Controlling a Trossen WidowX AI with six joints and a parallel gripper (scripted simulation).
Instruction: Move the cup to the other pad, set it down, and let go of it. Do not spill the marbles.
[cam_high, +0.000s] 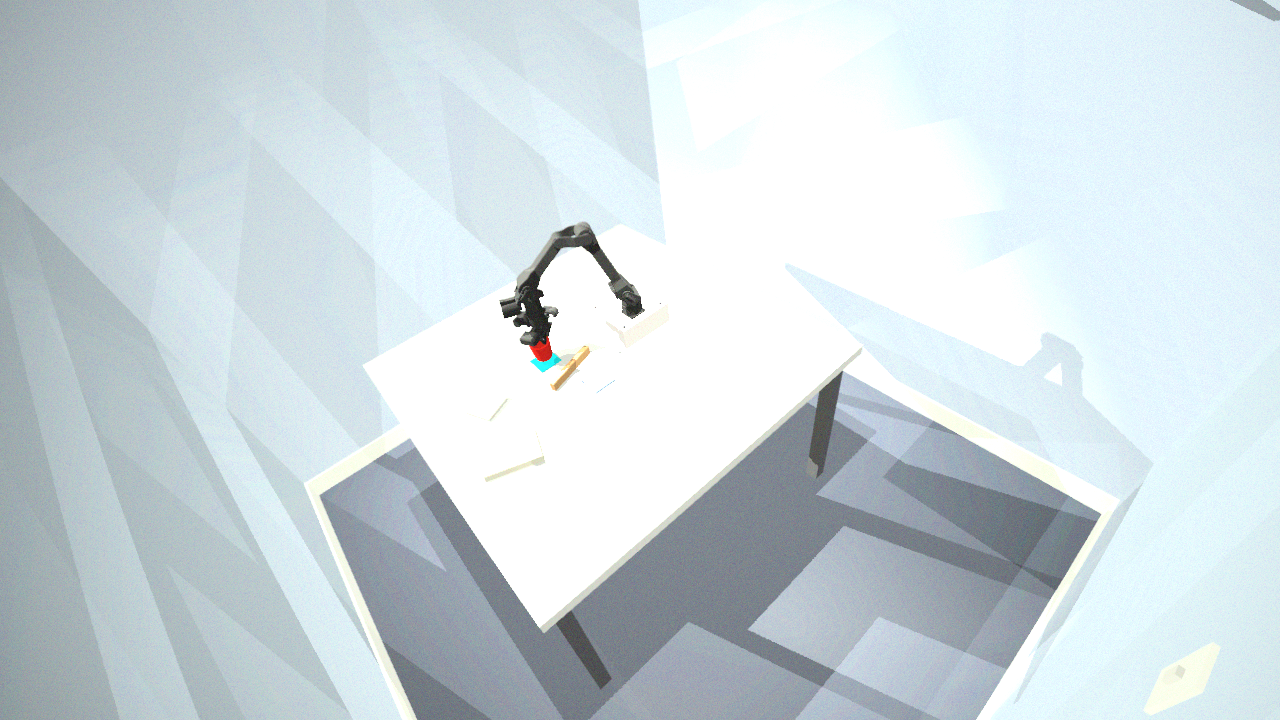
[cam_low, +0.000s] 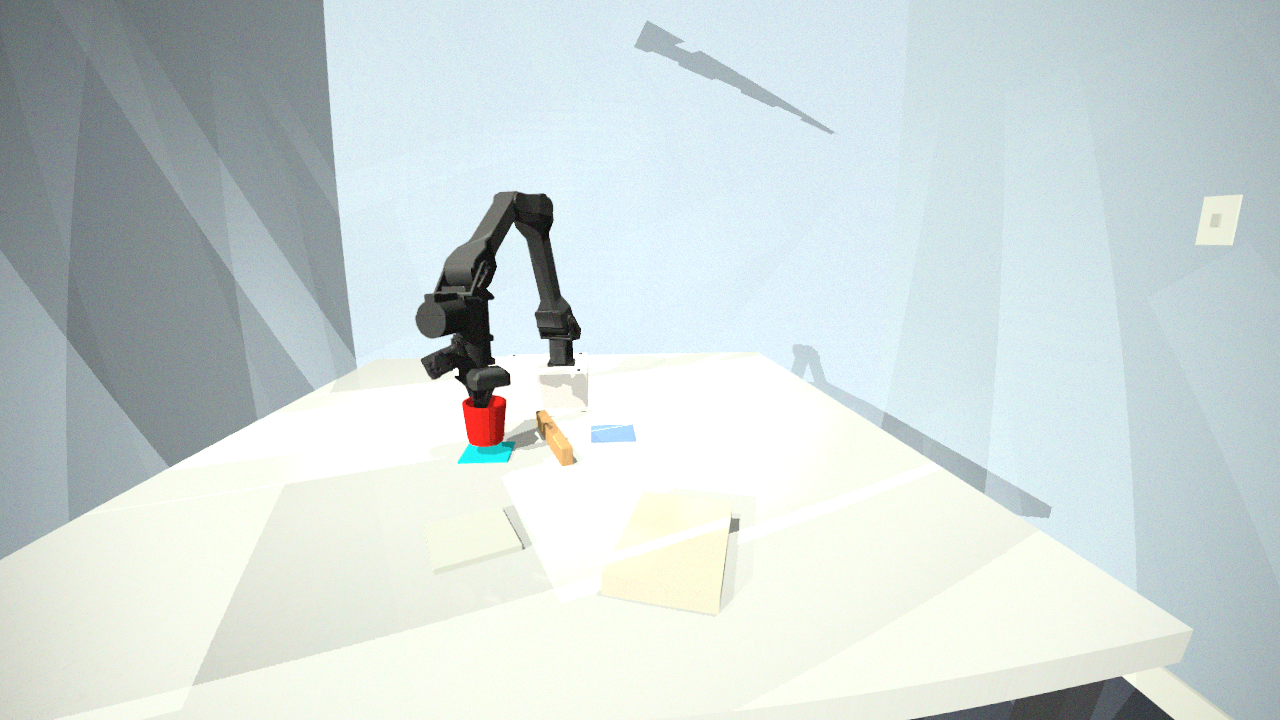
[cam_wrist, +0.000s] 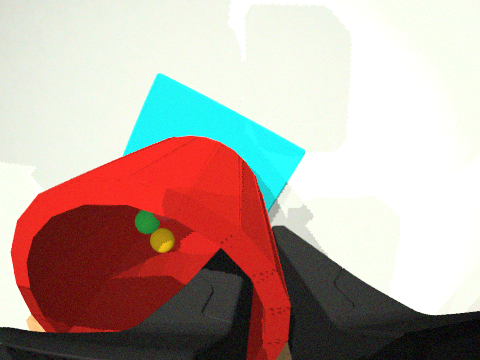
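Observation:
The red cup (cam_high: 542, 351) (cam_low: 484, 423) (cam_wrist: 200, 167) is upright in the top and exterior views, close over the cyan pad (cam_high: 546, 366) (cam_low: 486, 456) (cam_wrist: 200, 110). I cannot tell whether its base touches the pad. My gripper (cam_high: 538, 340) (cam_low: 481, 399) (cam_wrist: 261, 238) is shut on the cup's wall, one finger inside and one outside. A green marble (cam_wrist: 147, 222) and a yellow marble (cam_wrist: 162, 240) lie inside the cup; the rest of its inside is partly hidden. The blue pad (cam_low: 613, 434) lies to the right, with nothing on it.
A low wooden bar (cam_high: 570, 368) (cam_low: 554, 438) lies between the two pads, close to the right of the cup. A thin pale slab (cam_low: 472, 539) and a thicker pale block (cam_low: 669, 550) lie nearer the exterior camera. The white table (cam_high: 680, 402) (cam_low: 850, 555) carries everything.

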